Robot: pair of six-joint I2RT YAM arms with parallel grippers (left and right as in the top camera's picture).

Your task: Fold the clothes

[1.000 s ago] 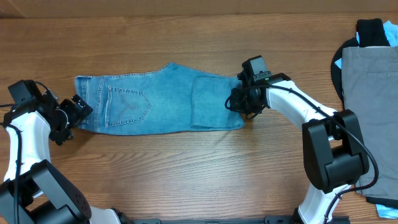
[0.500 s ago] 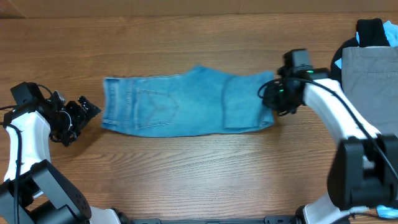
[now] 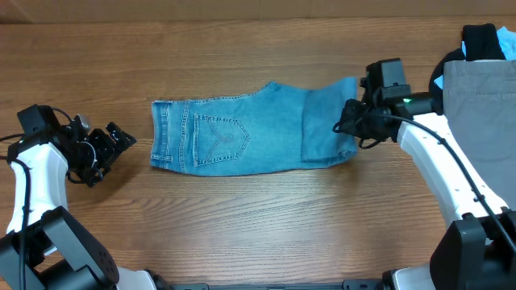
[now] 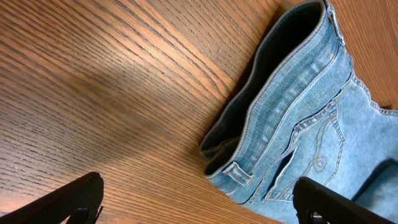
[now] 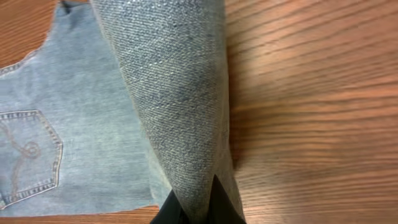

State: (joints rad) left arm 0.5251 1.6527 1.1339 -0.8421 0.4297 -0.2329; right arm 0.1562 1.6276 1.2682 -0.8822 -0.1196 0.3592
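The light blue jeans lie folded on the wooden table, waistband to the left, one stitched back pocket showing. My right gripper is shut on the jeans' right folded end, which is lifted a little; in the right wrist view the denim fold rises from between my fingertips. My left gripper is open and empty, a short way left of the waistband. The left wrist view shows the waistband and belt loop between my spread fingers.
A pile of other clothes, grey over black and blue, lies at the table's right edge. The table's far edge runs along the top of the overhead view.
My right gripper has dragged the jeans to the right across the table, lifting their right end. The left gripper has moved only slightly to the right, so the gap to the waistband has widened.
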